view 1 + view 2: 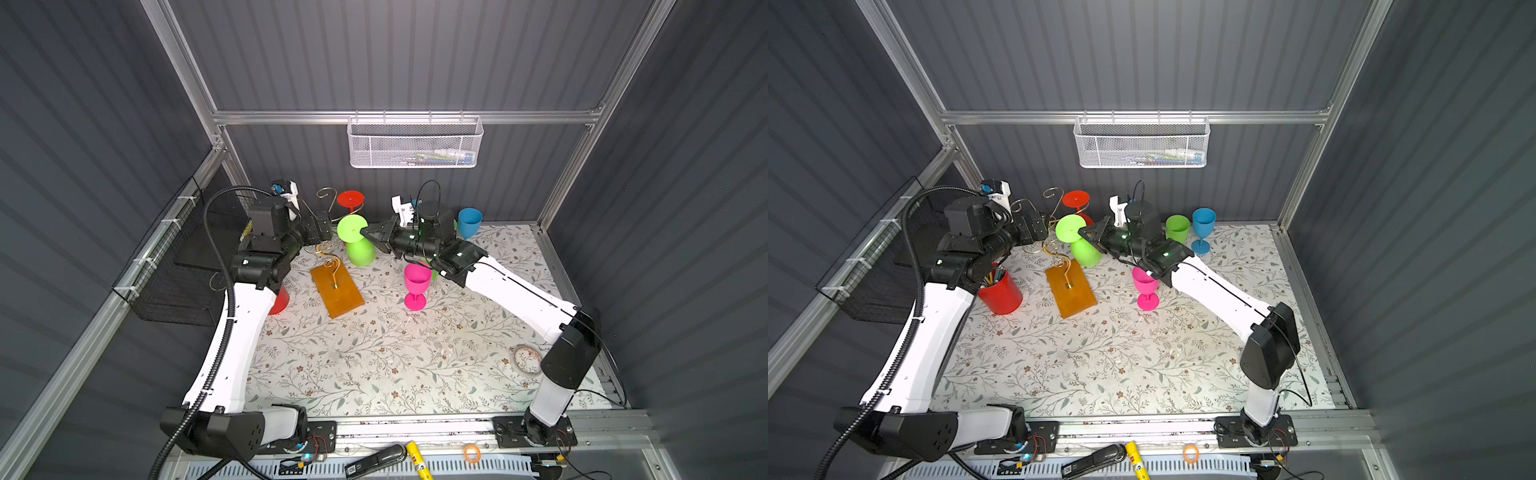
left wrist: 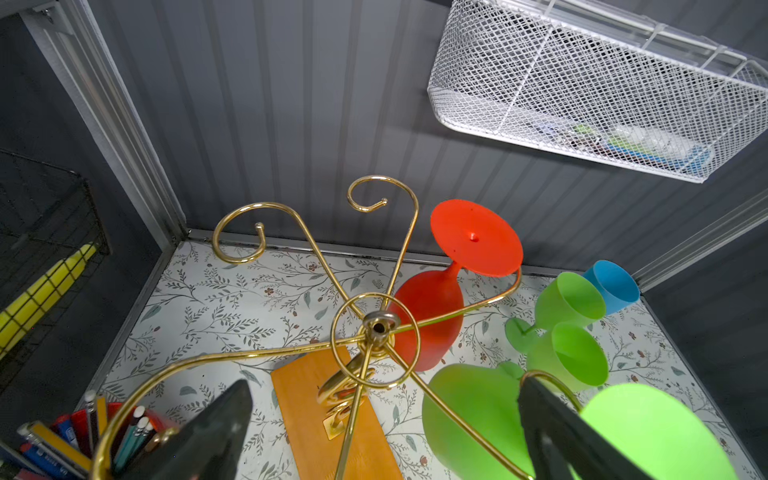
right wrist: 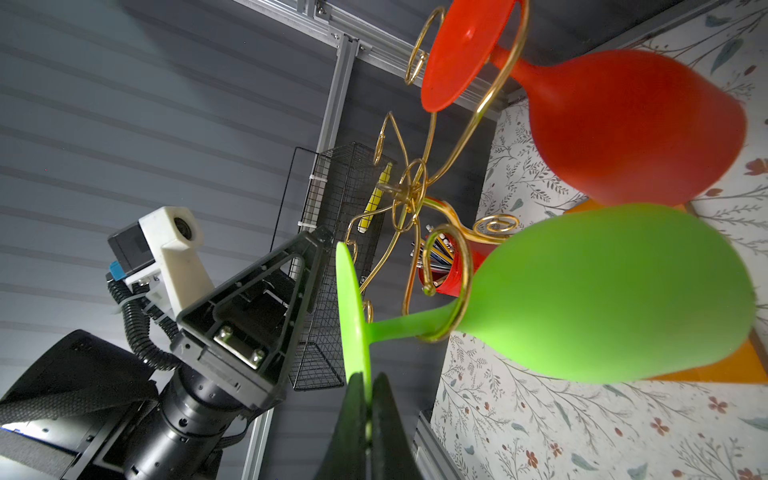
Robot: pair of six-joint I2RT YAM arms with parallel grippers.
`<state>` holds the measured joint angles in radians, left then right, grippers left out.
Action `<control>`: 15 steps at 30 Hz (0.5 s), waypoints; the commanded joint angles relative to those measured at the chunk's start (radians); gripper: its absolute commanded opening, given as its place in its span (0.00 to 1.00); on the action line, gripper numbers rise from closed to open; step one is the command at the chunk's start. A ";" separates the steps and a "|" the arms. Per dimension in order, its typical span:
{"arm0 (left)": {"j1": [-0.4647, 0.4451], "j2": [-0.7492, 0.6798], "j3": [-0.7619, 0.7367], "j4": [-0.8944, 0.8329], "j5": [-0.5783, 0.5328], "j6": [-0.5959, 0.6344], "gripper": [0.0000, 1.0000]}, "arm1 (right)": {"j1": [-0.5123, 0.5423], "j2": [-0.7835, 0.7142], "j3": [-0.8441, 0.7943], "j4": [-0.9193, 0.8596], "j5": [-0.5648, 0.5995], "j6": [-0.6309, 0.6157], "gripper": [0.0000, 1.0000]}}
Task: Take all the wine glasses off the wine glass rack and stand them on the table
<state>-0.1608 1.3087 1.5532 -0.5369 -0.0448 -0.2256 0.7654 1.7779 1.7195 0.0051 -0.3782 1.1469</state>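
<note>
Currently on the floral table cover (image 1: 374, 365), far left of centre:

1. Wine glass rack (image 1: 336, 291): gold wire scrolls on a slender post, with an orange-brown wooden base.
2. Green wine glass (image 1: 360, 251): hangs on the rack's right side, tilted, bowl down and foot up. Its stem sits inside a scroll curl, clearest in the right wrist view (image 3: 602, 291).
3. Right gripper (image 1: 365, 233): jaws closed flat on the rim of the green wine glass's foot.
4. Left gripper (image 1: 322, 228): jaws spread wide and holding nothing, at the rack's left side. Whether it touches the wire cannot be told.
5. Red wine glass (image 1: 350, 199): hangs inverted on a far scroll.
6. Pink wine glass (image 1: 417, 284): upright, right of the base.
7. Blue wine glass (image 1: 469, 222): upright, by the far wall.
8. Red cup (image 1: 1000, 293): holds pencils, left of the base.
9. White mesh basket (image 1: 415, 143): on the far wall.
10. Black wire basket (image 1: 178, 266): on the left wall.
11. Yellow tube (image 1: 417, 455): on the near edge; its red label is too small to read.
</note>
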 commanded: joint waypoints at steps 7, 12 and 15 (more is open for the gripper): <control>0.081 0.051 0.039 -0.083 0.006 -0.089 0.99 | 0.007 -0.022 -0.005 0.030 -0.041 -0.008 0.00; 0.098 0.070 0.044 -0.089 0.018 -0.104 0.99 | 0.015 0.004 0.026 0.020 -0.052 -0.009 0.00; 0.101 0.072 0.033 -0.084 0.022 -0.106 0.99 | 0.019 0.027 0.059 0.005 -0.062 -0.012 0.00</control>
<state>-0.0700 1.3636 1.5772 -0.5747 -0.0364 -0.3050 0.7715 1.7836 1.7329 0.0109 -0.3988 1.1450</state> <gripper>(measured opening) 0.988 0.054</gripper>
